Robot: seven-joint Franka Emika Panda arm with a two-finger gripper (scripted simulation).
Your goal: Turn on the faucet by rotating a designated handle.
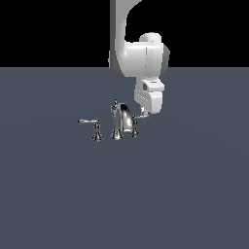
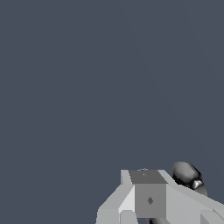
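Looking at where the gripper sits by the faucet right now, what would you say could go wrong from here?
1. The gripper meets only the outer tip of the handle, so it may slip off as the lever turns.
2. The spout stands right beside that handle; a sweep toward it might strike the faucet.
3. The wrist view shows just a sliver of chrome behind the fingers, so contact is hard to verify.

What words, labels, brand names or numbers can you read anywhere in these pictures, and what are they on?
None: no readable text shows in either view.
The chrome faucet, its handle and the twin lever carry no visible marking.
The white arm and gripper are plain; a small dark diamond mark on the gripper's grey face in the wrist view is no letter or number.
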